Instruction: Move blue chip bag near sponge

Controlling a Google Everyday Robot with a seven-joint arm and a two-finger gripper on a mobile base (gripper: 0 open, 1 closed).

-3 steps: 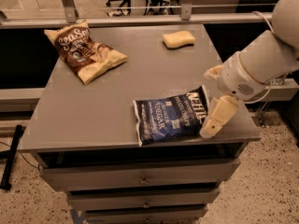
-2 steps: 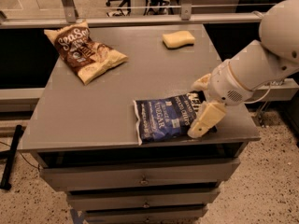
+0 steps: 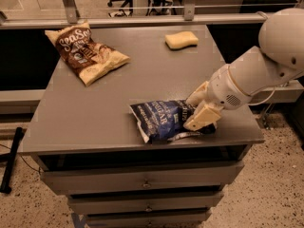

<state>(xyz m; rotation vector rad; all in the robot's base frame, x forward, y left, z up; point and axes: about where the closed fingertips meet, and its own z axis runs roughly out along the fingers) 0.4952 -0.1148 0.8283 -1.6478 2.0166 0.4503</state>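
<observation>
The blue chip bag (image 3: 159,120) lies crumpled near the front right of the grey table (image 3: 95,113), its white lettering facing up. My gripper (image 3: 198,107) comes in from the right on the white arm (image 3: 256,70). Its cream fingers (image 3: 203,117) straddle the bag's right end and pinch it. The pale yellow sponge (image 3: 181,40) sits at the back of the table, right of centre, well beyond the bag and gripper.
A brown-and-cream SeaSalt chip bag (image 3: 85,53) lies at the back left. The table's front edge is just below the blue bag and its right edge is under the arm. Drawers (image 3: 142,177) are below the top and a rail (image 3: 142,20) runs behind.
My gripper has moved left over the blue bag's right end and its fingers have drawn closer together. The bag has crumpled and shifted slightly left.
</observation>
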